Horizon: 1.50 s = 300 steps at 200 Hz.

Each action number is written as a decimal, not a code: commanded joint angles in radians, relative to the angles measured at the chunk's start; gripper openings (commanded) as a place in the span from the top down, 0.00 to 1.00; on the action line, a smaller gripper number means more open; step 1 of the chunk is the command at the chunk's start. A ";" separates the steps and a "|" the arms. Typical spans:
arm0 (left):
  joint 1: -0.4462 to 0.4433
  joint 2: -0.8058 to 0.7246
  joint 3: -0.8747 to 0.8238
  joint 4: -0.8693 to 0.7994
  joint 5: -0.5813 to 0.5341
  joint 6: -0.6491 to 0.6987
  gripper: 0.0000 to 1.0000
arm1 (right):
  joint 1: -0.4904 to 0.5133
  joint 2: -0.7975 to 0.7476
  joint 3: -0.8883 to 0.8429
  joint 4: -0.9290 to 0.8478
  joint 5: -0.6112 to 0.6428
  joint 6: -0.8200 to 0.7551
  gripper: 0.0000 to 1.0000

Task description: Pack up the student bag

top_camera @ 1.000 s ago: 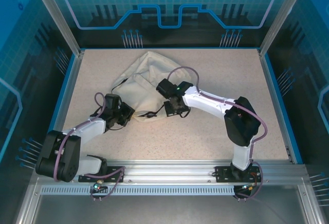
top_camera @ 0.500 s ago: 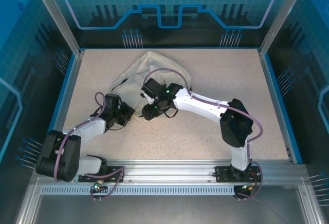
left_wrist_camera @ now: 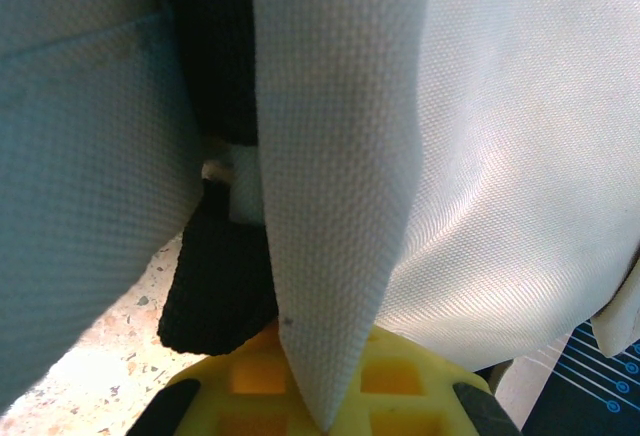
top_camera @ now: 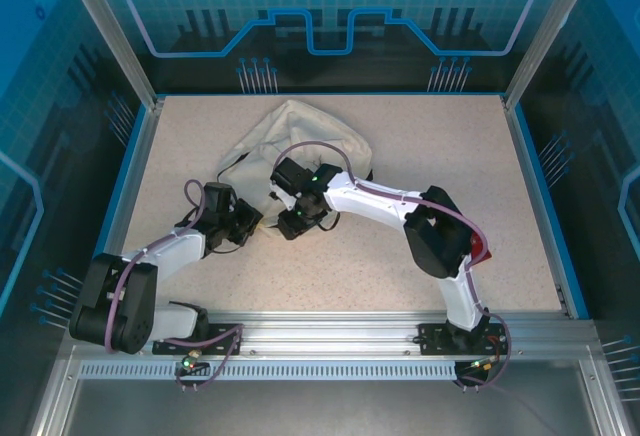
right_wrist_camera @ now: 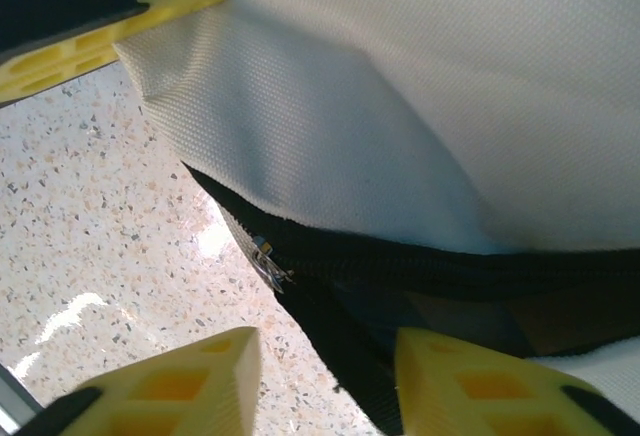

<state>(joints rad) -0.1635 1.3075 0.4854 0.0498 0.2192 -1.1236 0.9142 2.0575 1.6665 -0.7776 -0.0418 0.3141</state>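
The student bag (top_camera: 300, 136), cream-white fabric, lies crumpled at the back middle of the table. My left gripper (top_camera: 248, 224) is at its near left corner. In the left wrist view its yellow jaws (left_wrist_camera: 322, 406) are shut on a fold of the bag's cloth (left_wrist_camera: 340, 156), with a black strap (left_wrist_camera: 215, 286) beside them. My right gripper (top_camera: 289, 222) is at the bag's near edge, just right of the left one. Its yellow fingers (right_wrist_camera: 195, 381) stand open over the table, with the bag's black zipper band (right_wrist_camera: 350, 346) between them and a metal zipper pull (right_wrist_camera: 268, 259) just ahead. The bag's cloth (right_wrist_camera: 420, 106) lies beyond.
The speckled table (top_camera: 400, 246) is bounded by a raised blue rim (top_camera: 535, 196) on both sides and an aluminium rail (top_camera: 330, 331) at the near edge. A small red thing (top_camera: 482, 251) shows beside the right arm's elbow. Open tabletop lies right of the bag.
My right arm has swung left along the bag's near edge toward the left gripper, and its jaws have opened. The left arm has kept its hold and place.
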 commanded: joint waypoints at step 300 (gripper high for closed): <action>0.012 -0.010 -0.026 -0.085 -0.077 0.017 1.00 | -0.112 -0.084 -0.098 -0.206 0.222 0.286 1.00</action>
<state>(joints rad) -0.1783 1.3064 0.4850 0.0597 0.2584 -1.1442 0.8787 2.0102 1.6348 -0.7963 -0.0006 0.5255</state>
